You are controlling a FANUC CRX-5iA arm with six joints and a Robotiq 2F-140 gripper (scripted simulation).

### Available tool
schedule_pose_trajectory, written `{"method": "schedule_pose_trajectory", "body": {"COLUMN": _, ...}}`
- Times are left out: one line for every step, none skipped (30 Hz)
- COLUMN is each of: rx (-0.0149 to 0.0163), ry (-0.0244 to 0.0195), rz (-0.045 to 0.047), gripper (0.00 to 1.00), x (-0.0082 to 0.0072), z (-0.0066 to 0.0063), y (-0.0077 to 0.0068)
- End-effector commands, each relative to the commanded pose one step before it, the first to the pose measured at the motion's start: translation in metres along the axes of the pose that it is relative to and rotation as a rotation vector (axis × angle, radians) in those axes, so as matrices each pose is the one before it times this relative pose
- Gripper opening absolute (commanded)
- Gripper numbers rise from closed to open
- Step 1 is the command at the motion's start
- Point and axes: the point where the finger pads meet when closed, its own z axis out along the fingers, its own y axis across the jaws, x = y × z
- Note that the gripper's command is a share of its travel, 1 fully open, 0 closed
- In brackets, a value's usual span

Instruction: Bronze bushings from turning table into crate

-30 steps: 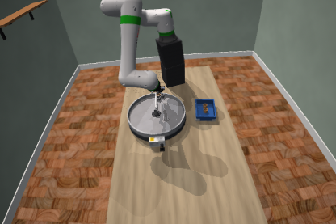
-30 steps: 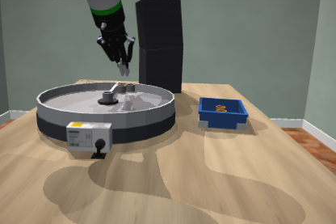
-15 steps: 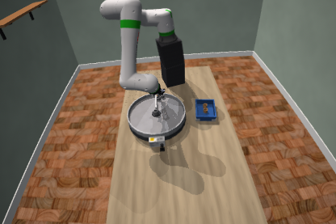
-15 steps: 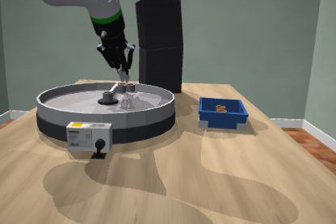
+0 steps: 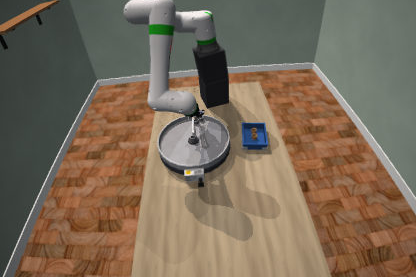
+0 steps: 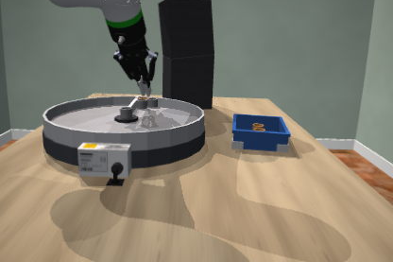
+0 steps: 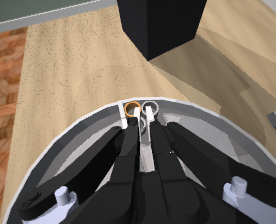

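The grey turning table (image 5: pixel 194 144) stands on the bench, with a dark hub (image 6: pixel 127 114) at its centre. A bronze bushing (image 7: pixel 131 107) and a steel bushing lie side by side near the table's far rim; they also show in the exterior view, the bronze one (image 6: pixel 142 97) and the steel one (image 6: pixel 152 102). My gripper (image 6: pixel 144 91) hangs just above the bronze bushing. Its fingers are nearly together and hold nothing. The blue crate (image 5: pixel 254 135) to the right holds two bronze bushings (image 6: pixel 258 127).
The arm's black pedestal (image 5: pixel 212 76) stands right behind the turning table. A grey control box (image 6: pixel 104 159) sits at the table's front. The table's raised rim (image 6: pixel 123 132) runs all around the bushings.
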Motion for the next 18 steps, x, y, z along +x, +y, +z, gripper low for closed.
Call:
{"method": "schedule_pose_trajectory", "body": {"rx": -0.00001, "ry": -0.00025, "rz": -0.00004, "gripper": 0.06, "x": -0.00007, "z": -0.00014, "y": 0.00001}}
{"method": "schedule_pose_trajectory", "body": {"rx": 0.0, "ry": 0.0, "rz": 0.0, "gripper": 0.06, "x": 0.0, "z": 0.0, "y": 0.0}}
{"method": "schedule_pose_trajectory", "body": {"rx": 0.0, "ry": 0.0, "rz": 0.0, "gripper": 0.06, "x": 0.0, "z": 0.0, "y": 0.0}}
{"method": "schedule_pose_trajectory", "body": {"rx": 0.0, "ry": 0.0, "rz": 0.0, "gripper": 0.06, "x": 0.0, "z": 0.0, "y": 0.0}}
{"method": "schedule_pose_trajectory", "body": {"rx": 0.0, "ry": 0.0, "rz": 0.0, "gripper": 0.06, "x": 0.0, "z": 0.0, "y": 0.0}}
{"method": "schedule_pose_trajectory", "body": {"rx": 0.0, "ry": 0.0, "rz": 0.0, "gripper": 0.06, "x": 0.0, "z": 0.0, "y": 0.0}}
{"method": "schedule_pose_trajectory", "body": {"rx": 0.0, "ry": 0.0, "rz": 0.0, "gripper": 0.06, "x": 0.0, "z": 0.0, "y": 0.0}}
{"method": "schedule_pose_trajectory", "body": {"rx": 0.0, "ry": 0.0, "rz": 0.0, "gripper": 0.06, "x": 0.0, "z": 0.0, "y": 0.0}}
{"method": "schedule_pose_trajectory", "body": {"rx": 0.0, "ry": 0.0, "rz": 0.0, "gripper": 0.06, "x": 0.0, "z": 0.0, "y": 0.0}}
{"method": "schedule_pose_trajectory", "body": {"rx": 0.0, "ry": 0.0, "rz": 0.0, "gripper": 0.06, "x": 0.0, "z": 0.0, "y": 0.0}}
{"method": "schedule_pose_trajectory", "body": {"rx": 0.0, "ry": 0.0, "rz": 0.0, "gripper": 0.06, "x": 0.0, "z": 0.0, "y": 0.0}}
{"method": "schedule_pose_trajectory", "body": {"rx": 0.0, "ry": 0.0, "rz": 0.0, "gripper": 0.06, "x": 0.0, "z": 0.0, "y": 0.0}}
{"method": "schedule_pose_trajectory", "body": {"rx": 0.0, "ry": 0.0, "rz": 0.0, "gripper": 0.06, "x": 0.0, "z": 0.0, "y": 0.0}}
{"method": "schedule_pose_trajectory", "body": {"rx": 0.0, "ry": 0.0, "rz": 0.0, "gripper": 0.06, "x": -0.00006, "z": 0.00007, "y": 0.0}}
{"method": "schedule_pose_trajectory", "body": {"rx": 0.0, "ry": 0.0, "rz": 0.0, "gripper": 0.06, "x": -0.00034, "z": 0.00041, "y": 0.0}}
{"method": "schedule_pose_trajectory", "body": {"rx": 0.0, "ry": 0.0, "rz": 0.0, "gripper": 0.06, "x": -0.0007, "z": 0.00084, "y": 0.00001}}
{"method": "schedule_pose_trajectory", "body": {"rx": 0.0, "ry": 0.0, "rz": 0.0, "gripper": 0.06, "x": -0.00098, "z": 0.00117, "y": 0.00002}}
{"method": "schedule_pose_trajectory", "body": {"rx": 0.0, "ry": 0.0, "rz": 0.0, "gripper": 0.06, "x": -0.00108, "z": 0.00129, "y": 0.00002}}
